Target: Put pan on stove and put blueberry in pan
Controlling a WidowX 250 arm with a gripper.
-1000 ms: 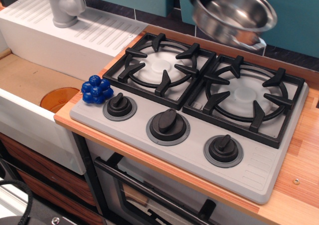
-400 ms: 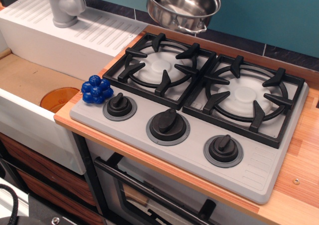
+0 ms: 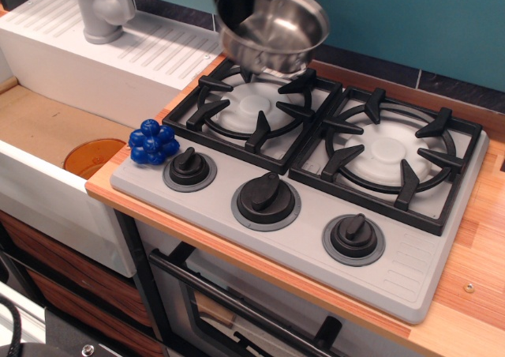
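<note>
- While the claw (image 3: 241, 1) grips the rim of the pan (image 3: 276, 29), its jaws closed on it, the pan hangs tilted just above the stove's (image 3: 308, 175) rear-left grate.
- Released tilted, it could tip off the grate.
- The pan looks empty.
- The blueberry (image 3: 154, 143) lies well forward-left, on the surface.

Shiny steel pan (image 3: 276, 30) tilted above grey stove's (image 3: 308, 175) left burner, blueberry (image 3: 153, 142) at stove's left corner

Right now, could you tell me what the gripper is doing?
Gripper: closed on the pan, carrying it tilted above the stove's left burner.
</note>
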